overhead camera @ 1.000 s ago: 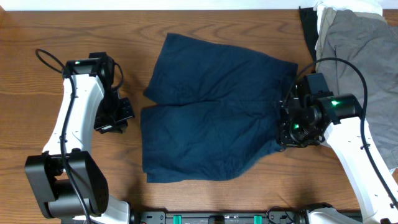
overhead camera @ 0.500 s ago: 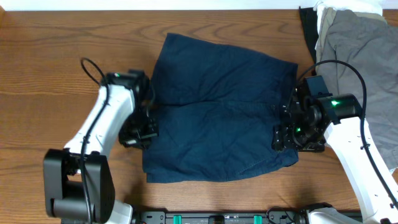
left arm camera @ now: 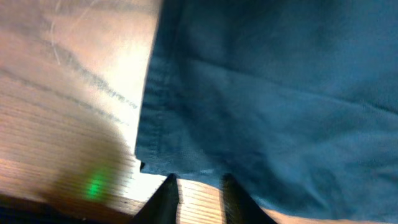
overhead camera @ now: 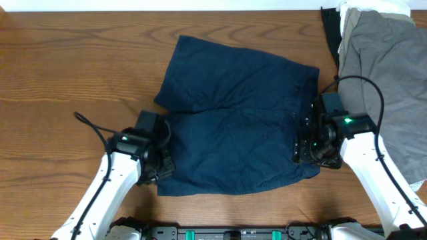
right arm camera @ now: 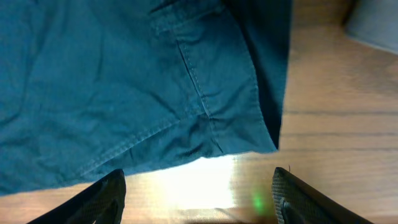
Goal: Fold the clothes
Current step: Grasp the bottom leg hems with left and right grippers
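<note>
The dark navy shorts (overhead camera: pixel 233 133) lie spread flat and wrinkled in the middle of the wooden table, with the two legs pointing left. My left gripper (overhead camera: pixel 157 171) is at the shorts' near left corner. In the left wrist view its fingers (left arm camera: pixel 198 182) are a little apart with only bare wood between them, just below the cloth's hem (left arm camera: pixel 261 93). My right gripper (overhead camera: pixel 308 151) is at the near right corner. In the right wrist view its jaws (right arm camera: pixel 199 174) are wide open and empty, just short of the hem (right arm camera: pixel 124 81).
A light grey garment (overhead camera: pixel 390 73) lies at the right back, with a white cloth (overhead camera: pixel 373 8) and a black cloth strip (overhead camera: pixel 329 33) beside it. Bare wooden table (overhead camera: pixel 67 60) stretches to the left.
My left arm has swung from beside the shorts' left edge toward the near edge, to the near left corner. My right gripper has shifted slightly nearer along the right edge.
</note>
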`<act>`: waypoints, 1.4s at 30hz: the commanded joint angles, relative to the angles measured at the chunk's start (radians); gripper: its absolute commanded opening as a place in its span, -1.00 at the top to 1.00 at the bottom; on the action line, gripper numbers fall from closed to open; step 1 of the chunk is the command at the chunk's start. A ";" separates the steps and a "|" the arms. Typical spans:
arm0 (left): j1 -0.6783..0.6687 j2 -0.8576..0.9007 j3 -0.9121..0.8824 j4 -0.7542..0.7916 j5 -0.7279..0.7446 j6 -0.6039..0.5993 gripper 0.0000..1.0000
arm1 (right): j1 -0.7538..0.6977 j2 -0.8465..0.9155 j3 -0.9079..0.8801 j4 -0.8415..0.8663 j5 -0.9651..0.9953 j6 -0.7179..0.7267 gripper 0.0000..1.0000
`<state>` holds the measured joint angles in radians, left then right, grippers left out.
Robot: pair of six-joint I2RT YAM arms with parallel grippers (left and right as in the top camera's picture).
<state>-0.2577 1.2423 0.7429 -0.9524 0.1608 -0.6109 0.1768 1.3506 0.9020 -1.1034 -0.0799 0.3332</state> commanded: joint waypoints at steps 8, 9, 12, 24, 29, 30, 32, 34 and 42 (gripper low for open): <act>-0.026 0.023 -0.125 0.103 -0.037 -0.173 0.10 | 0.016 -0.004 -0.073 0.085 -0.023 0.022 -0.45; -0.026 0.024 -0.135 0.109 -0.037 -0.173 0.03 | 0.017 -0.002 -0.080 0.094 -0.021 0.023 -0.45; -0.026 0.026 -0.178 0.146 -0.025 -0.173 -0.24 | 0.017 0.015 -0.106 0.102 0.040 0.098 -0.59; -0.026 0.028 -0.222 0.244 0.038 -0.172 -0.30 | 0.019 0.140 -0.127 0.162 0.072 0.123 -0.58; -0.026 0.034 -0.230 0.264 0.040 -0.173 -0.30 | 0.026 0.201 -0.140 0.177 0.039 0.123 -0.52; -0.026 0.036 -0.231 0.263 0.043 -0.173 -0.29 | 0.028 0.207 -0.143 0.180 0.027 0.123 -0.50; -0.026 0.041 -0.233 0.264 0.064 -0.173 -0.19 | 0.029 0.208 -0.150 0.182 0.018 0.123 -0.43; -0.032 0.052 -0.237 0.274 0.087 -0.173 -0.15 | 0.033 0.208 -0.154 0.192 0.016 0.123 -0.42; -0.113 0.123 -0.255 0.357 0.097 -0.177 0.38 | 0.034 0.208 -0.160 0.198 0.012 0.122 -0.25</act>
<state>-0.3450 1.3075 0.5236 -0.6292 0.2169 -0.7895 0.2008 1.5513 0.7506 -0.9051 -0.0532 0.4416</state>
